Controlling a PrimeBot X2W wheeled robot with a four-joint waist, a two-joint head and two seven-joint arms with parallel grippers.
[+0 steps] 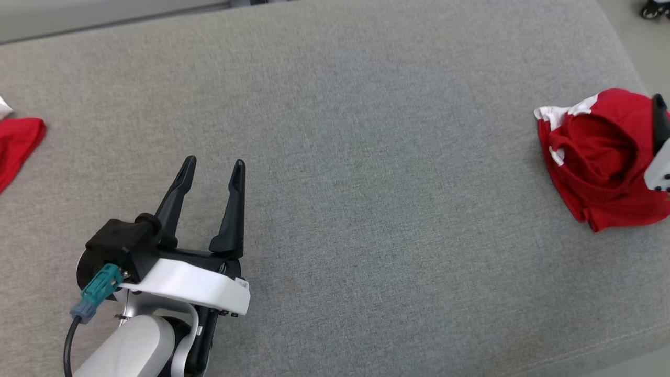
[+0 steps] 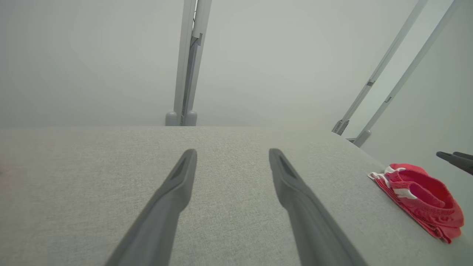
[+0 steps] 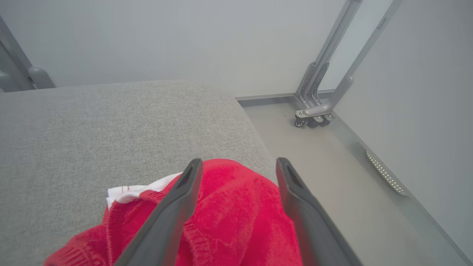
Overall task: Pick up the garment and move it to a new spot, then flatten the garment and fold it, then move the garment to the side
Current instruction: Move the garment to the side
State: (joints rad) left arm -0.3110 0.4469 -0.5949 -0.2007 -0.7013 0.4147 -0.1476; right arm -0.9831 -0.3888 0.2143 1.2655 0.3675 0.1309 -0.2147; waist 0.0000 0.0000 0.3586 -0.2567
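Observation:
The garment [image 1: 596, 162] is red with white trim and lies bunched in a small heap near the right end of the grey padded table [image 1: 335, 157]. My right gripper [image 3: 238, 166] hovers over it, open, with the red cloth [image 3: 236, 214] showing under its spread fingers and not pinched by them. In the head view that right gripper [image 1: 660, 118] sits at the frame's right edge, partly cut off. My left gripper [image 1: 214, 167] rests open over bare table at the lower left, far from the garment [image 2: 421, 194]. Its fingers [image 2: 177, 184] hold nothing.
Another red cloth [image 1: 18, 144] lies at the table's left edge. The table's right edge drops to the floor just beyond the garment, where a wheeled metal frame [image 3: 312, 118] stands by the wall. Upright metal posts [image 2: 188, 62] stand behind the table's far edge.

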